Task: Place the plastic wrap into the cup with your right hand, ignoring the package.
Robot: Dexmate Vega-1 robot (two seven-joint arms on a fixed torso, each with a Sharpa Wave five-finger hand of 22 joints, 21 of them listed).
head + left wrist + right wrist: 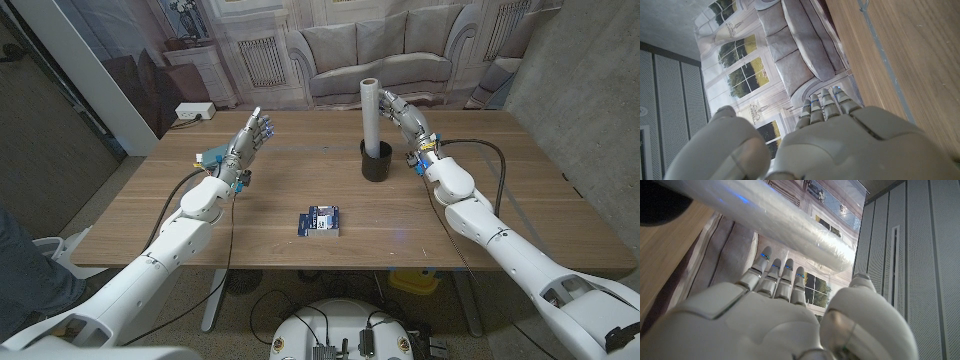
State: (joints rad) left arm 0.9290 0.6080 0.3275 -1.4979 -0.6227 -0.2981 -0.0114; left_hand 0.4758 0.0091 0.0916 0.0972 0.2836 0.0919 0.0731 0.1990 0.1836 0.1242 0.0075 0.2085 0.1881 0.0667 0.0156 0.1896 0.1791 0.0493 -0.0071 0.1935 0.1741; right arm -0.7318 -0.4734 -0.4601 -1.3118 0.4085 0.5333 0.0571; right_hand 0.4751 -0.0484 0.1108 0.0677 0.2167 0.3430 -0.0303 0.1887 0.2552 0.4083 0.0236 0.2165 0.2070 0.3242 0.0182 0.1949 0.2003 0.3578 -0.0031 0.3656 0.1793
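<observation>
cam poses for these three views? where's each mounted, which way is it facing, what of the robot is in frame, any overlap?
Head view: on the head, looking down at the wooden table; both arms, left hand, right hand.
Left wrist view: on the left wrist, along the left hand toward the backdrop.
Right wrist view: on the right wrist, along the right hand.
Shared: head and right wrist views show the white plastic wrap roll in the black cup.

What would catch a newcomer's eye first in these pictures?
The tall plastic wrap roll standing upright in the black cup at the table's far middle, with the right hand open just beside it. Then the small blue package lying alone near the front edge.
</observation>
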